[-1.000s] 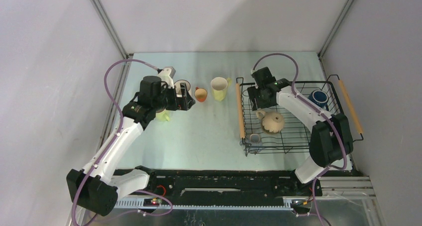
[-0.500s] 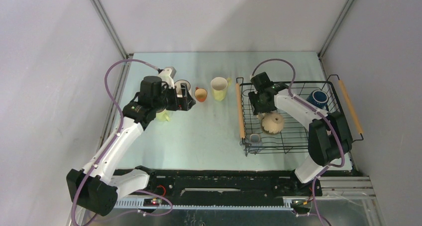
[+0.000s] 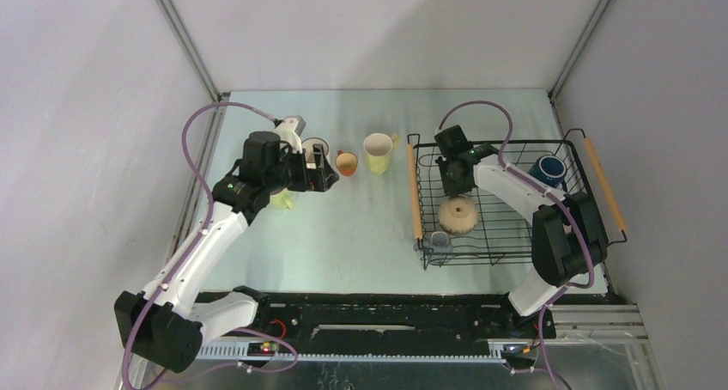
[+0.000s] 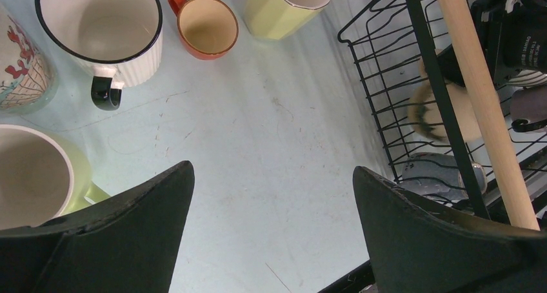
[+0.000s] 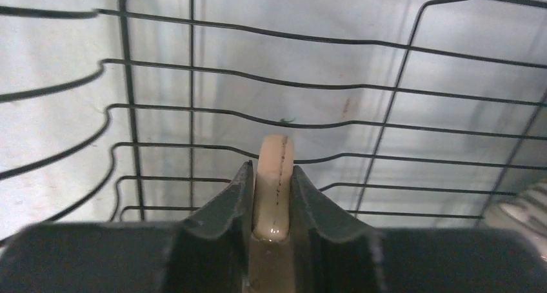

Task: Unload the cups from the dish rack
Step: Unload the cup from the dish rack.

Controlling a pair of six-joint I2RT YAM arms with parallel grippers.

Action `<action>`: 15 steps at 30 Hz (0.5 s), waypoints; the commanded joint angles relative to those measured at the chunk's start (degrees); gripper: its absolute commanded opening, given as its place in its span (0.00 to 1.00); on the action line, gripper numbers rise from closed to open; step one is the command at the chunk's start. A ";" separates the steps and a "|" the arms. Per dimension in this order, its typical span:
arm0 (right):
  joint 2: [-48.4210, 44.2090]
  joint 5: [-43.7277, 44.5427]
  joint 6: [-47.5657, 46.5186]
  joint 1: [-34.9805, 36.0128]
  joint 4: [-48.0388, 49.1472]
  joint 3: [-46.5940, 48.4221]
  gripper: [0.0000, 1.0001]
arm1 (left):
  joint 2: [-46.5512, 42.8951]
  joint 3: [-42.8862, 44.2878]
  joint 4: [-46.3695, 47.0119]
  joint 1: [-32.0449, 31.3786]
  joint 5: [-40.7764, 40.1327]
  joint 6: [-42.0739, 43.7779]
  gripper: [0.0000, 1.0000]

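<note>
The black wire dish rack [image 3: 515, 222] stands on the right of the table. Inside it my right gripper [image 3: 455, 186] is shut on the handle [image 5: 275, 170] of a tan ribbed cup [image 3: 458, 216], both fingers pressed against the handle's sides. A dark blue cup [image 3: 548, 168] sits in the rack's far right corner and a grey cup [image 3: 439, 240] at its near left corner. My left gripper [image 4: 274, 202] hangs open over bare table, nothing between its fingers. In the top view my left gripper [image 3: 324, 170] is next to the cups standing on the table.
On the table stand a pale yellow cup [image 3: 378, 152], an orange cup [image 3: 346, 162], a white black-rimmed cup [image 4: 103, 28], a yellow-green cup [image 4: 32, 177] and a patterned cup [image 4: 19, 67]. The rack's wooden handle [image 4: 480, 106] runs close to my right gripper.
My right gripper has shut on the tan cup's handle, and the cup has shifted and turned a little inside the rack. The left arm has not moved.
</note>
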 commanded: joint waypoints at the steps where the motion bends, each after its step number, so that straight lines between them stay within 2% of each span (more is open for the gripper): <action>1: -1.59 0.91 2.63 -0.14 -1.44 -0.47 0.24 | 0.10 -1.08 1.51 -0.58 0.98 1.14 1.00; 6: -1.90 1.17 3.67 -0.42 -2.16 -0.45 0.13 | 0.29 -1.13 1.51 -0.74 0.81 1.21 1.00; 10: -2.33 1.13 4.19 -0.74 -2.44 -0.49 0.12 | 0.49 -1.00 1.51 -0.86 0.85 1.21 1.00; 15: -4.86 -0.07 5.22 -2.06 -1.99 -0.32 0.00 | 0.49 -0.86 1.34 -1.02 0.76 1.24 1.00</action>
